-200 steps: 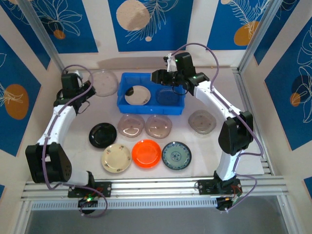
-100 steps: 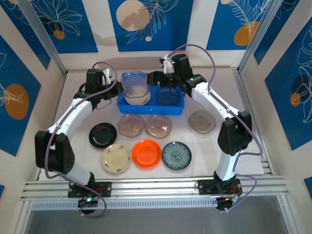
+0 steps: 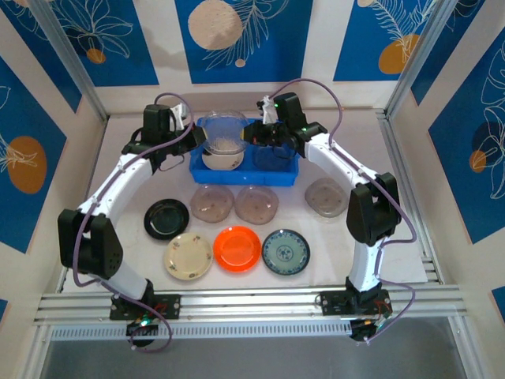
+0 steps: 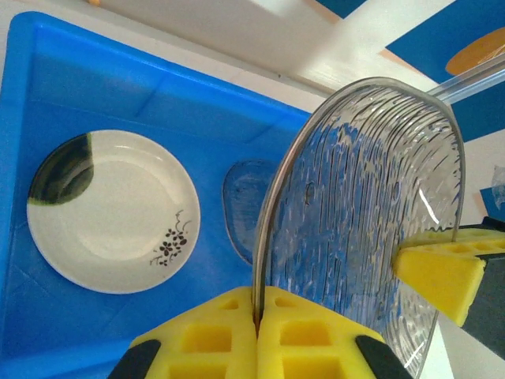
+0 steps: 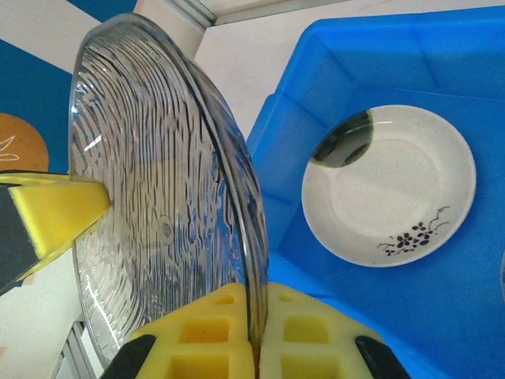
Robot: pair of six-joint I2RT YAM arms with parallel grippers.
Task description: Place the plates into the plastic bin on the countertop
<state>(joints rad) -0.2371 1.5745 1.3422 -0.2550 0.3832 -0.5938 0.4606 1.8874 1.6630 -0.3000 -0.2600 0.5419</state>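
So, my left gripper (image 4: 256, 308) and right gripper (image 5: 254, 316) both pinch one clear plate (image 3: 223, 134) above the blue bin (image 3: 197, 164) at 12 o'clock. A cream plate (image 4: 110, 209) and a grey plate (image 4: 239, 207) are inside; seven loose plates (image 3: 237, 248) wait at its 6 o'clock.

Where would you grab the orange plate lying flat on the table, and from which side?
By its raised rim, at the near edge, coming straight down from above. The orange plate lies flat, so only the upturned rim offers anything to pinch. The cream plate and the patterned plate crowd its left and right sides, while its near edge faces bare table.
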